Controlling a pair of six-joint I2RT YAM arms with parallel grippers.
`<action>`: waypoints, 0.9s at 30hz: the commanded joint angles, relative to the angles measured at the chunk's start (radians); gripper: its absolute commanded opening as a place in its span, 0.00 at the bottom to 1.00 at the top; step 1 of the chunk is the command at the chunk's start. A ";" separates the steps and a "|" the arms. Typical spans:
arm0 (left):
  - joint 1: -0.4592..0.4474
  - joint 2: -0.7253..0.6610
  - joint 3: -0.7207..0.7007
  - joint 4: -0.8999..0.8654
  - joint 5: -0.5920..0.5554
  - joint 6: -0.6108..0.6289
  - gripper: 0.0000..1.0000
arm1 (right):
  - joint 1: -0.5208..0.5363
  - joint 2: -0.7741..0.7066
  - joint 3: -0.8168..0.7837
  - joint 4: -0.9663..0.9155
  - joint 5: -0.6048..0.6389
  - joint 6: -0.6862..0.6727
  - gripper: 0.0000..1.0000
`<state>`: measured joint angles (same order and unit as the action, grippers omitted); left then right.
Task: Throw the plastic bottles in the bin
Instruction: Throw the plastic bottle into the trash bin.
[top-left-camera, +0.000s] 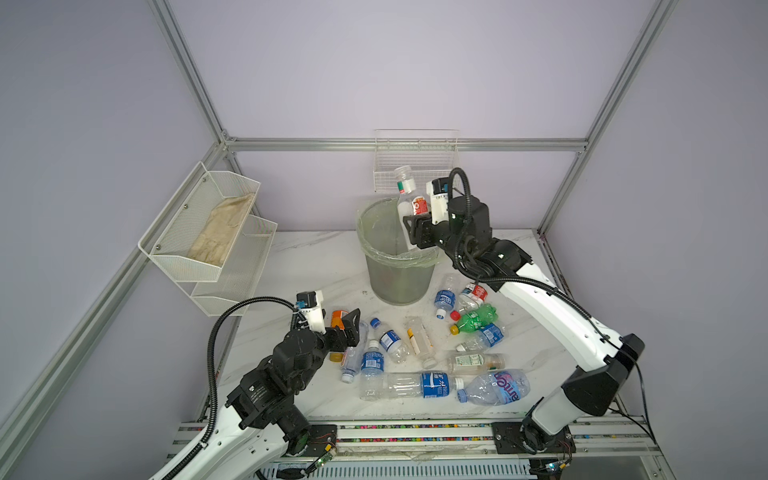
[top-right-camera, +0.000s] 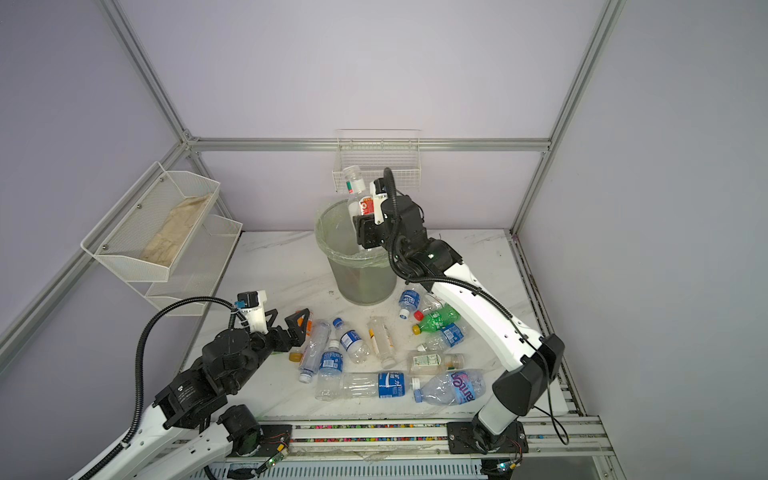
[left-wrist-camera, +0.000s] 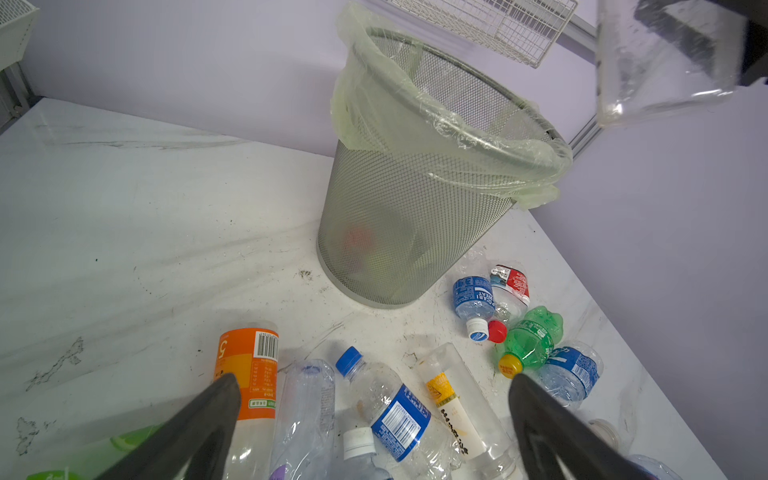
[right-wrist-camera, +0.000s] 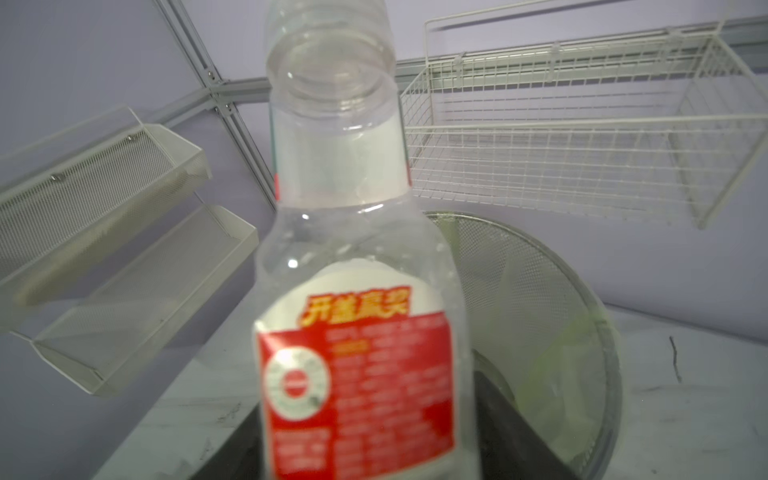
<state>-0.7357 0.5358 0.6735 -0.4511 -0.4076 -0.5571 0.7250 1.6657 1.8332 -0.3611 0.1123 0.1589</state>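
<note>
Marble-pattern table (top-left-camera: 316, 266), lilac walls, aluminium frame. Bin (top-left-camera: 395, 282) stands upright toward the back of the table, with a pale green liner folded over its rim. Wire basket (top-left-camera: 415, 158) hangs on the wall behind it; mesh shelf (top-left-camera: 208, 232) on the left wall.

My right pincer (top-left-camera: 412, 230) is raised above the bin's rim, on its right side. Red-label bottle (top-left-camera: 409, 199) stands roughly upright between my fingers, leaning a little, over the bin's mouth in both top views. In the right wrist view the bottle (right-wrist-camera: 361, 249) fills the middle, blurred, and a black finger (right-wrist-camera: 511, 419) shows beside it. Clamped or let go: I cannot tell.

My left pincer (top-left-camera: 351, 322) hangs well above the front left of the table, fingers spread wide, gripping nothing. Under it lie an orange-label bottle (left-wrist-camera: 249, 374) and a blue-label bottle (left-wrist-camera: 395, 411).

Loose bottles (top-left-camera: 415, 384) lie on their sides in front of the bin and to its right, a green bottle (top-left-camera: 473, 318) among them.
</note>
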 joint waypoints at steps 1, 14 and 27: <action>-0.005 -0.021 0.000 0.007 0.010 0.006 0.99 | 0.004 0.064 0.125 -0.071 0.019 -0.031 0.96; -0.007 -0.042 0.006 -0.014 0.002 0.011 0.99 | 0.004 -0.021 0.157 -0.067 0.047 -0.055 0.97; -0.035 0.033 0.026 -0.015 0.112 0.055 0.97 | 0.004 -0.201 0.039 -0.075 -0.019 -0.025 0.97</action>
<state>-0.7532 0.5449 0.6746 -0.4797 -0.3515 -0.5358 0.7250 1.5284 1.9076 -0.4271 0.1253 0.1223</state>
